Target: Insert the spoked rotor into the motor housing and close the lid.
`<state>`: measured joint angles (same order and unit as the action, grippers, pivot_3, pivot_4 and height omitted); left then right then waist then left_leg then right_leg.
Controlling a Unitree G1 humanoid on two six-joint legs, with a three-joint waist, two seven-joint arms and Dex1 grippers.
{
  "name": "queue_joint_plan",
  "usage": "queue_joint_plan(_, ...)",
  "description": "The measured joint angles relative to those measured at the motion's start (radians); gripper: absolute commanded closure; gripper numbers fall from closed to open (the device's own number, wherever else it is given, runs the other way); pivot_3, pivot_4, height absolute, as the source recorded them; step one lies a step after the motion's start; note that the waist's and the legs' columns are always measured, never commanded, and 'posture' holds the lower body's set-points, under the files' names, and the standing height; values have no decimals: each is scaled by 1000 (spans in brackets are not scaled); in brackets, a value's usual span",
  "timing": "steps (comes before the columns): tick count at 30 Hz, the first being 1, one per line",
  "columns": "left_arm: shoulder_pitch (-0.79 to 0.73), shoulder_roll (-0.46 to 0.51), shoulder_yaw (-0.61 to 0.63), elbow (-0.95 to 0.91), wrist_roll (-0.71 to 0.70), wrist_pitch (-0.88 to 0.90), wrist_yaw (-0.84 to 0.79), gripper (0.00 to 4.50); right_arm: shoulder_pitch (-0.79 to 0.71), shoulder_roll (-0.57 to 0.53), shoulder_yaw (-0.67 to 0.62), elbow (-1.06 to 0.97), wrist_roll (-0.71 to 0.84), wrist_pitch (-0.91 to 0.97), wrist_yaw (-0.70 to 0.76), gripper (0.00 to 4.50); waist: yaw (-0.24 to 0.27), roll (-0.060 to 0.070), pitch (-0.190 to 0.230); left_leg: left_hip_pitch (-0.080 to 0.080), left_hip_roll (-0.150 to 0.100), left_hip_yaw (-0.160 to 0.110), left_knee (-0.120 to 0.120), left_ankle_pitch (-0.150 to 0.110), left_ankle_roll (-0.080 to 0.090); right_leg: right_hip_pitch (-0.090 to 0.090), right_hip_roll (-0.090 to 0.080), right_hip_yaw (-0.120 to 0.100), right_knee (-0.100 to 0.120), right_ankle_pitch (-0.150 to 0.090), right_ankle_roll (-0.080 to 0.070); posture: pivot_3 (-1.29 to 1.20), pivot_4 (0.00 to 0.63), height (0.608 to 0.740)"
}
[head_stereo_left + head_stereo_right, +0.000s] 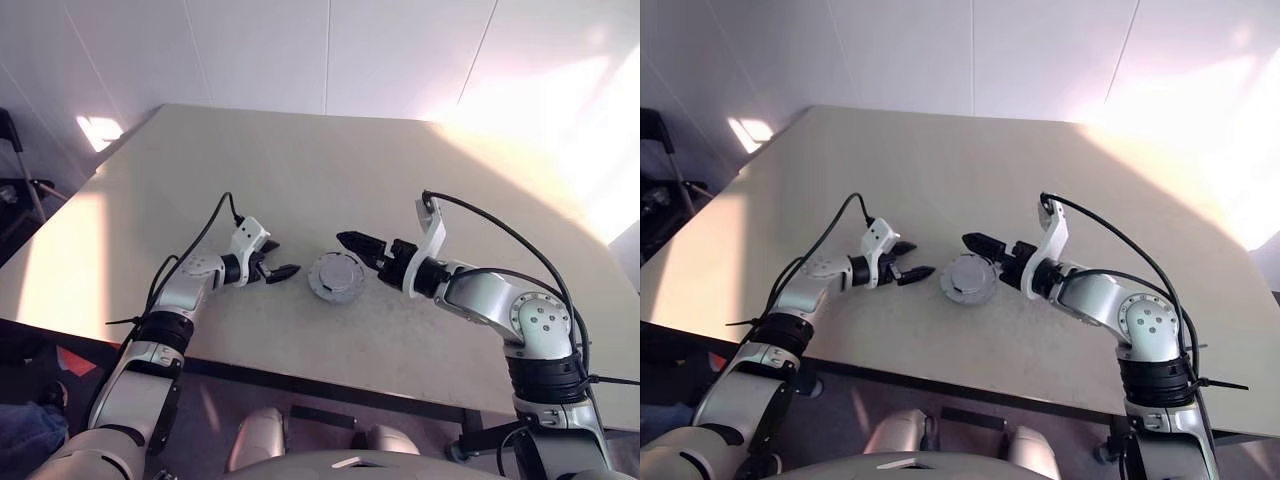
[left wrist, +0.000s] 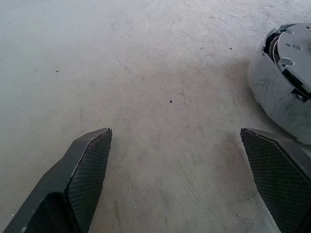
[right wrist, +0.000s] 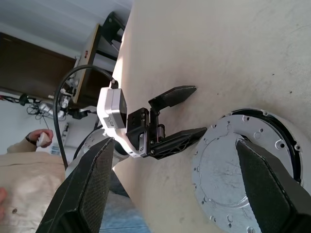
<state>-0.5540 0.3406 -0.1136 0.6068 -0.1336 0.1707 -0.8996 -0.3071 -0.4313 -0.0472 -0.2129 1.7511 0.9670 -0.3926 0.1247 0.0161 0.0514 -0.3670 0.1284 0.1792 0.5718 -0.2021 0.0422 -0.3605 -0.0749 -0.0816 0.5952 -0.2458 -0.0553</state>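
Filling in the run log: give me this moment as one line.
lid: on motor housing | left gripper: open, beside it | right gripper: open, empty, over lid | table

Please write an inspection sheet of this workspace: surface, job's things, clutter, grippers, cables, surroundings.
Surface: beige table, a few dark specks, sun patches at the edges.
Job's things: one round grey assembly, the lid lying on top of the motor housing; rotor not visible.
Clutter: nothing seen.
Grippers: left gripper open, beside the assembly, holding nothing; right gripper open, at the assembly's other side, holding nothing.
Cables: black cable along the left arm; another black cable looping over the right arm.
Surroundings: white wall panels; dark furniture and a person's hand beyond the table's edge.
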Motion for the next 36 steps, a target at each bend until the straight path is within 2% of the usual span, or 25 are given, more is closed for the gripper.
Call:
queue_joint_plan(1,0,0,0,0,0,0,1,0,-6,-13,4,-4,-32,1,24,26,0,0,0,0,0,0,0,0,0,0,0,0,0,0,0,0,0,740)
queue_joint_plan(4,2,-1,0,-4,-1,0,3,0,-13,-100,41,-80,-258,-20,165,26,1,0,0,-1,0,0,1,0,0,-1,0,0,0,0,0,0,0,740)
queue_joint_plan(8,2,-2,1,-4,-1,0,8,0,-12,-207,160,-161,-615,-138,459,26,3,-2,0,-1,0,0,1,0,0,-1,0,0,1,-2,7,0,0,740)
queue_joint_plan(14,-4,-10,1,-1,-2,5,8,0,-37,-225,353,-79,-1002,-287,761,26,1,-3,1,-4,0,0,6,-1,1,-2,0,0,4,0,0,0,0,740)
queue_joint_plan(22,3,5,4,-28,-8,36,-17,0,-76,-178,375,-4,-1212,-374,944,26,0,-4,2,-4,1,0,8,-2,3,-4,0,0,10,-2,-2,0,0,740)
queue_joint_plan(36,15,66,30,-93,-39,79,-59,0,-74,-78,373,56,-1346,-375,1030,26,-2,-5,3,-4,2,0,9,-1,3,-5,0,0,12,-2,-4,0,0,740)
